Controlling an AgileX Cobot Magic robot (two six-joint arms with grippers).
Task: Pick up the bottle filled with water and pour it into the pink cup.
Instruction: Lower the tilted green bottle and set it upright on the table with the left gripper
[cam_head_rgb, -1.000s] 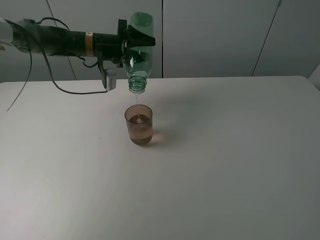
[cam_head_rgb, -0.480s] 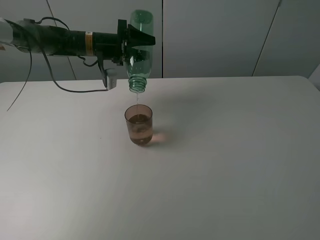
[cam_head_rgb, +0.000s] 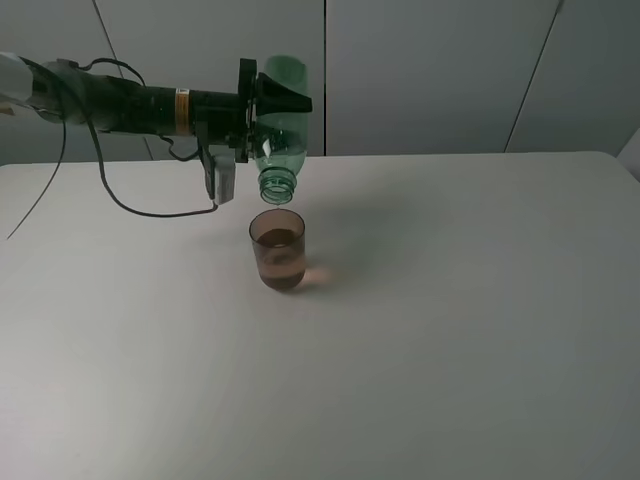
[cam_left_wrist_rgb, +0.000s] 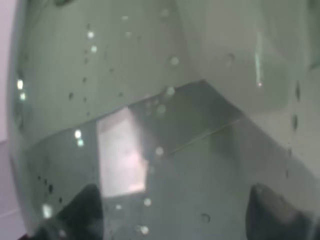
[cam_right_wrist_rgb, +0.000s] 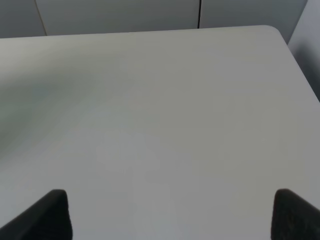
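Fingers (cam_head_rgb: 284, 97) on translucent green bottle (cam_head_rgb: 273, 145)

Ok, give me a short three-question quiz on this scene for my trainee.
1. True or false: the bottle stands upright on the table.
2. Which arm's fingers grip the bottle: A left, B right, C neither?
3. What stands directly below the bottle's open neck?

Key: 1 false, it is held tilted in the air. 2 A, the left fingers. 3 the pink cup.
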